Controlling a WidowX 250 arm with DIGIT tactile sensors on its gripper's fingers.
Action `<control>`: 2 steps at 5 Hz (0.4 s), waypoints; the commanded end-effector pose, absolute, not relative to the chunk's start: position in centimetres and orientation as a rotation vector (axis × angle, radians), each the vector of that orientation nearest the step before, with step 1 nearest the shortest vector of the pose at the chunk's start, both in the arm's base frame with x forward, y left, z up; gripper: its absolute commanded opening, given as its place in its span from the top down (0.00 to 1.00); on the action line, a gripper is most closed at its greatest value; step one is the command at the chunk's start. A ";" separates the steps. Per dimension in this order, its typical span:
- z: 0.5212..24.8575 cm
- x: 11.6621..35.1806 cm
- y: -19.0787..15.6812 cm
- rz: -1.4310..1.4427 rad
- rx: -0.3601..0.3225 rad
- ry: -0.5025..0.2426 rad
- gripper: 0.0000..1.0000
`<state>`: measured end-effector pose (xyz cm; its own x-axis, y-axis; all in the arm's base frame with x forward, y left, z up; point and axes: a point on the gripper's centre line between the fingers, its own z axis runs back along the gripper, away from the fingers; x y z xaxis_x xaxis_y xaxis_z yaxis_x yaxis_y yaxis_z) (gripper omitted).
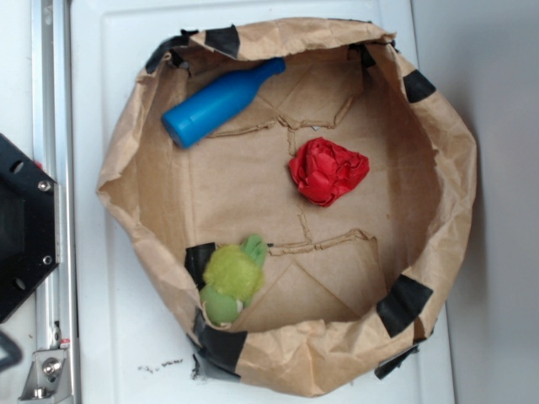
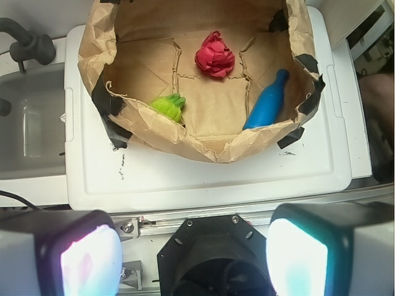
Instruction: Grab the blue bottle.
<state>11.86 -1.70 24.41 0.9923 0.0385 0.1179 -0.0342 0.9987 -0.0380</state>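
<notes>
The blue bottle (image 1: 217,103) lies on its side at the back left of the brown paper bag tray (image 1: 455,143), neck pointing right along the rim. In the wrist view the blue bottle (image 2: 266,105) leans against the tray's right wall. My gripper (image 2: 194,259) is open, its two pads wide apart with nothing between them. It hangs above the black robot base (image 2: 210,259), well short of the tray and far from the bottle. The exterior view shows no gripper.
A red wrinkly ball (image 1: 328,171) sits in the middle right of the tray, and a green plush toy (image 1: 232,278) rests at its front left wall. The tray stands on a white platform (image 2: 185,185). A metal rail (image 1: 50,126) runs along the left.
</notes>
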 end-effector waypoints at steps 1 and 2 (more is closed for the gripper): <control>24.4 11.9 -1.7 0.036 -0.036 -0.119 0.00; 24.8 16.9 -1.7 0.075 -0.019 -0.143 0.00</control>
<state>16.74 -1.81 23.74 0.9934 0.0562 0.1004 -0.0552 0.9984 -0.0124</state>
